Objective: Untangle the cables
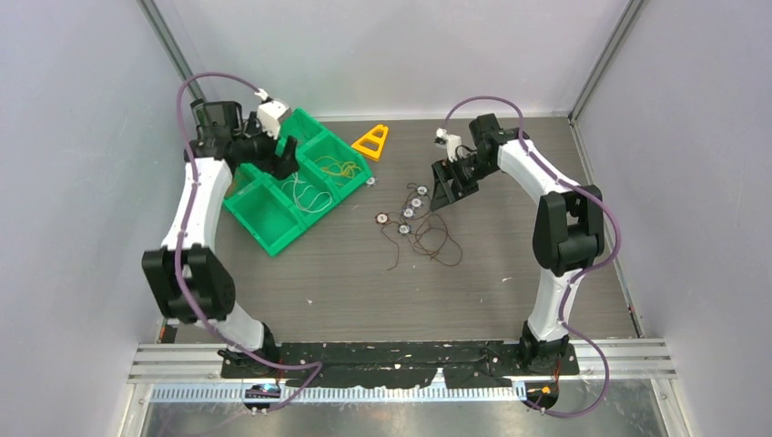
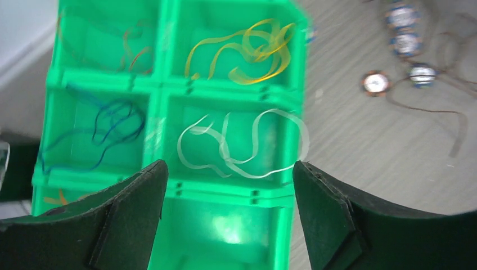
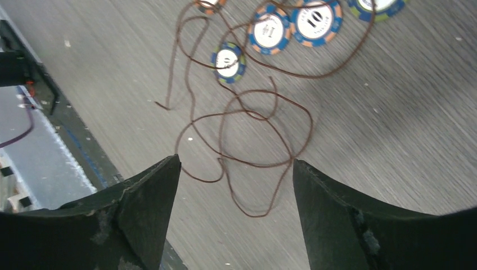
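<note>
**both claws released, brown wire loose on the table**

your left claw (image 2: 228, 174) is released, its fingers spread wide, and it hangs over the green bin (image 2: 225, 188). in its wrist view four of the cables lie sorted, one to a compartment. the white wire (image 2: 224, 149) loops in the compartment just beyond the fingertips. the yellow wire (image 2: 253, 53) curls in the one past that. the blue wire (image 2: 107, 112) sits in the compartment left of the white. the orange-red wire (image 2: 138, 48) lies in the far left one, blurred, so you cannot tell whether it is one strand or two.

your right claw (image 3: 236, 169) is released too, fingers wide apart, above the bare table (image 3: 394, 112). below it the brown wire (image 3: 253, 115) lies in loose overlapping loops. its far strands run among the chips (image 3: 228, 61), and one strand crosses the nearest chip.

from the top camera the bin sits at the left of the table under the left claw. the brown wire and chips are near the middle, just beside the right claw and well apart from the bin, except for one chip right beside it. a yellow triangle (image 1: 371, 142) rests near the bin's far corner.
</note>
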Controlling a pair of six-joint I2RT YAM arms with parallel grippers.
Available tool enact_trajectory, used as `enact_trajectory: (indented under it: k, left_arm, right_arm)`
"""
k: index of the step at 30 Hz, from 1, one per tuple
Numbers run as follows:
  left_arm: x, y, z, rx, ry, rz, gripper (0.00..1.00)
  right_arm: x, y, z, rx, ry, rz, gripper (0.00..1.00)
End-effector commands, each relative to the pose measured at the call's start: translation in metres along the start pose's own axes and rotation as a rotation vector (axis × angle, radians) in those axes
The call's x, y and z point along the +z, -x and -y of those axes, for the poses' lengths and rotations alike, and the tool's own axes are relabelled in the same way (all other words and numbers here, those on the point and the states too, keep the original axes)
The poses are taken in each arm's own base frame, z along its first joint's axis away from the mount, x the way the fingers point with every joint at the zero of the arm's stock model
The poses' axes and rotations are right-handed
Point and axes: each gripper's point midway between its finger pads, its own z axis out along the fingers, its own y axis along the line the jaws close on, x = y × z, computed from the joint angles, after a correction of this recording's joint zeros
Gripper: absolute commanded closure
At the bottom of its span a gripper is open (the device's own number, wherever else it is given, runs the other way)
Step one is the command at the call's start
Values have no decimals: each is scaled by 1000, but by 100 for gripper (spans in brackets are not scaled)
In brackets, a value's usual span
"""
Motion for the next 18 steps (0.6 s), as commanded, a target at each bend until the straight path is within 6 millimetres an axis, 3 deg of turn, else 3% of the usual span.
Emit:
enact_trajectory:
  k: [1, 6, 8, 12, 18]
  left_arm:
    - [-7, 28, 100, 169, -242, 89, 18]
    - [43, 38, 203, 51, -485, 76, 24]
    - [68, 46, 220, -84, -515, 65, 28]
    - [114, 40, 234, -411, -537, -32, 30]
    - [162, 6, 245, -509, -522, -154, 30]
  right_arm:
    - [0, -9, 21, -43, -113, -57, 24]
    - [4, -27, 36, -13, -172, -119, 31]
    - [5, -34, 39, -2, -187, -140, 32]
    - [10, -53, 45, 28, -197, -193, 33]
    - [23, -76, 53, 64, -209, -259, 36]
